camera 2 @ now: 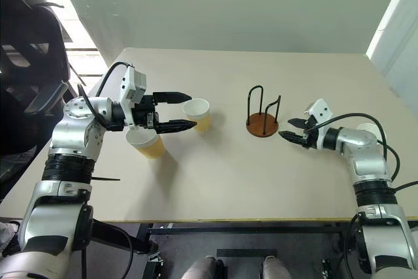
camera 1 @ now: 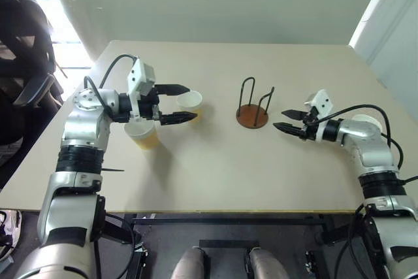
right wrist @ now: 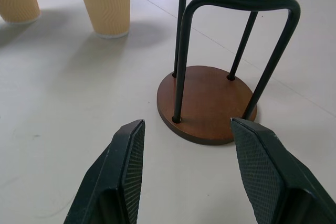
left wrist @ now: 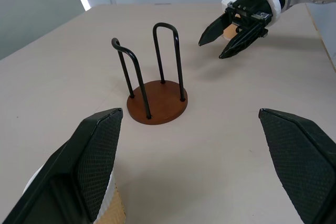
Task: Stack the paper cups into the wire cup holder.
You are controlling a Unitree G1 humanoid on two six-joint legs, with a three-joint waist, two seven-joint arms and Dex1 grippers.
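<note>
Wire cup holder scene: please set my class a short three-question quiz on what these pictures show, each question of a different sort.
1. True or false: the wire cup holder already has a paper cup in it.
2. Which pincer is nearer the two paper cups, one farther back and one nearer the table's front edge? A. left pincer B. right pincer
3. Fill in: both pincers have their fingers ____.

Key
1. False; its base is bare.
2. A; the cups stand on the table by the left pincer, the holder between them and the right pincer.
3. Open; neither holds anything.
</note>
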